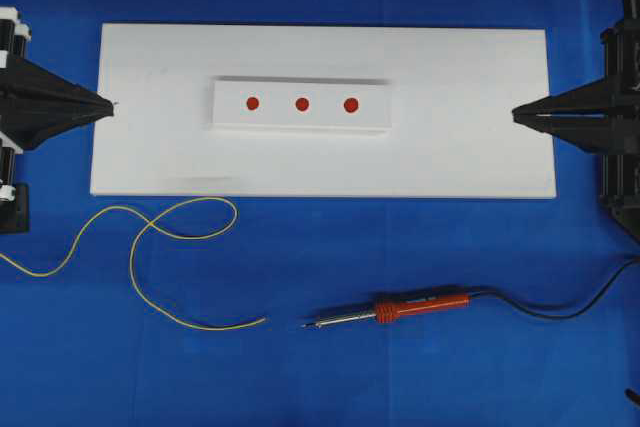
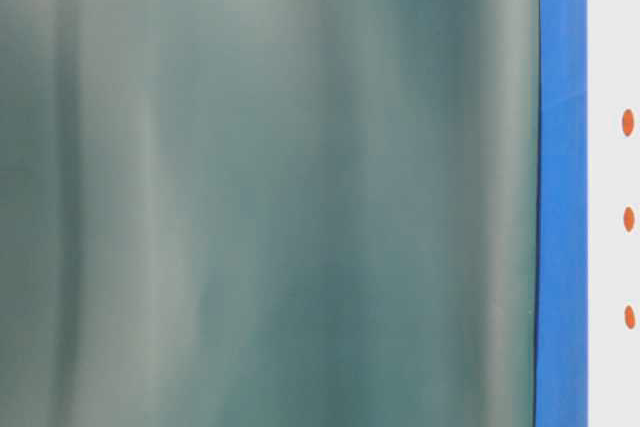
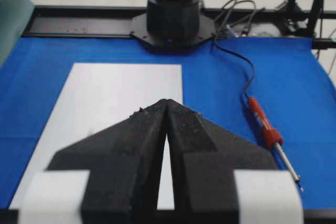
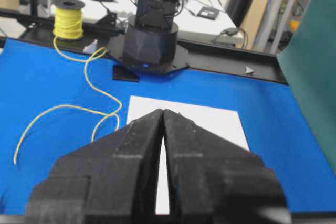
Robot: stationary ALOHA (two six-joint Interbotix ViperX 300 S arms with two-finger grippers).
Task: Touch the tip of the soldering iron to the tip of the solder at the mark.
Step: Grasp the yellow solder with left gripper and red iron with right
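1. Overhead: soldering iron (image 1: pixel 395 309) lies lower centre on the blue cloth (image 1: pixel 330 377), tip pointing left, just apart from the end of the solder (image 1: pixel 180 247), which loops at lower left. White board (image 1: pixel 470 147) carries a raised strip (image 1: pixel 300 127) with three red marks (image 1: pixel 301 104). Left gripper (image 1: pixel 110 104) and right gripper (image 1: pixel 516 114) sit at the board's ends, tips pressed together, empty.
2. Table-level: mostly a blurred green sheet (image 2: pixel 270 187); marks at right edge.
3. Left wrist: jaws together; iron at right.
4. Right wrist: jaws together; solder at left, running to a yellow spool (image 4: pixel 69 18) upper left.

A blue cloth (image 1: pixel 400 247) covers the desk. On it lies a large white board (image 1: pixel 470 147), its long side running left to right. A smaller white block (image 1: pixel 300 125) rests on the board's middle and bears three red dots (image 1: pixel 301 104) in a row. A green curtain (image 2: pixel 270 187) fills most of the table-level view.
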